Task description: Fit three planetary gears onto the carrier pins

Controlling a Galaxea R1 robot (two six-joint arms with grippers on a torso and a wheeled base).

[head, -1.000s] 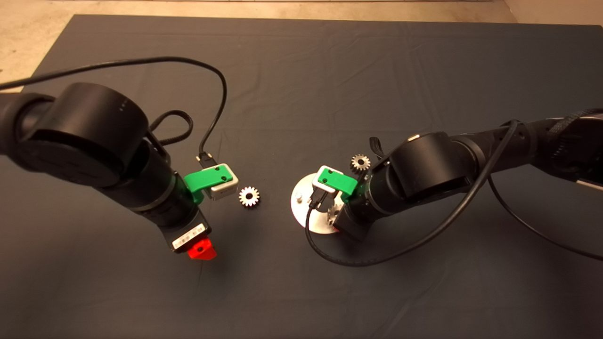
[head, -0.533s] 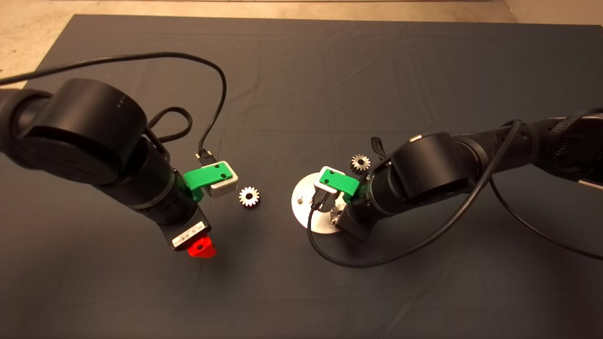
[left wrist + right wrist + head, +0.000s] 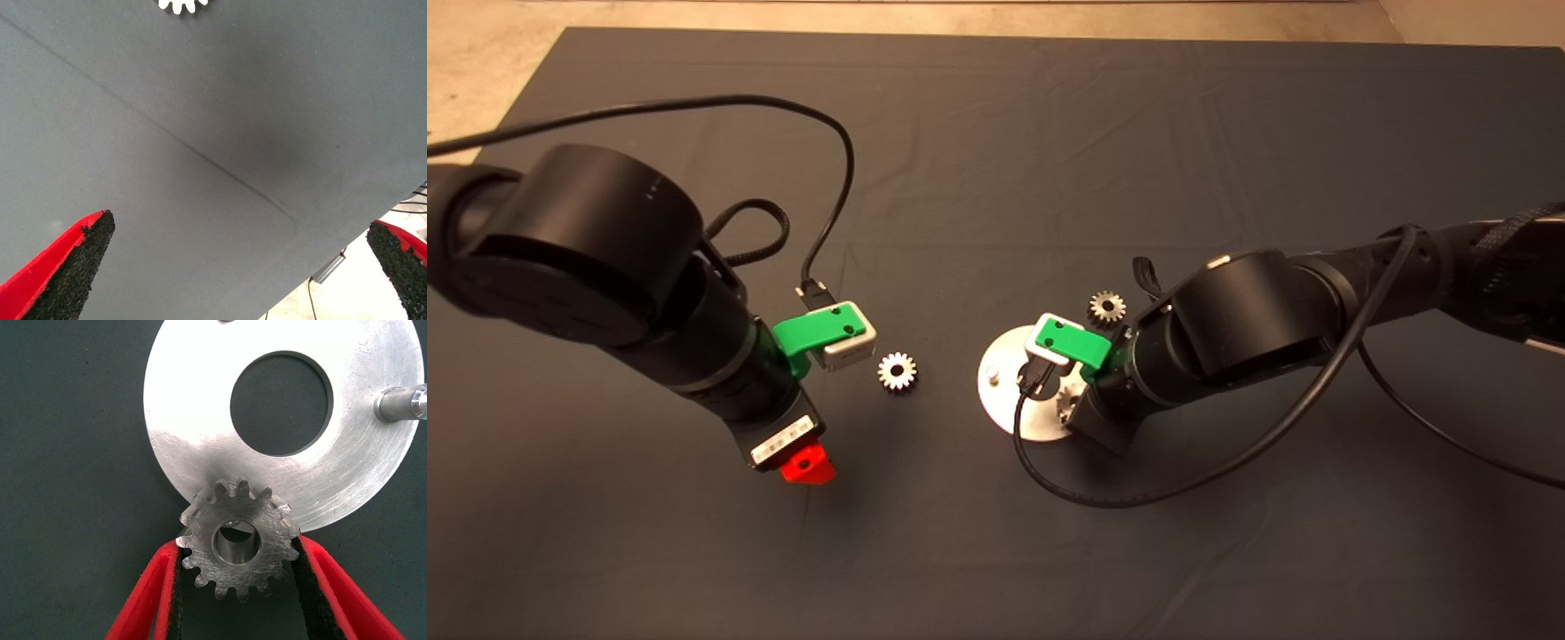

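**Fitting the first gear onto a pin**

Holding a small silvery-grey metal gear by its toothed sides, the right gripper is kept low over the rim of the flat round silver disc. The red fingers are closed on the gear, so its round hole is left free. A bit of silver pin can be seen through that hole, so the gear seems to be lined up for dropping on. Another short silver pin is seen bare at the disc's edge. Two more gears wait on the dark mat: one just behind the disc, one near the left gripper. That gripper is held wide open above the mat with nothing in it.
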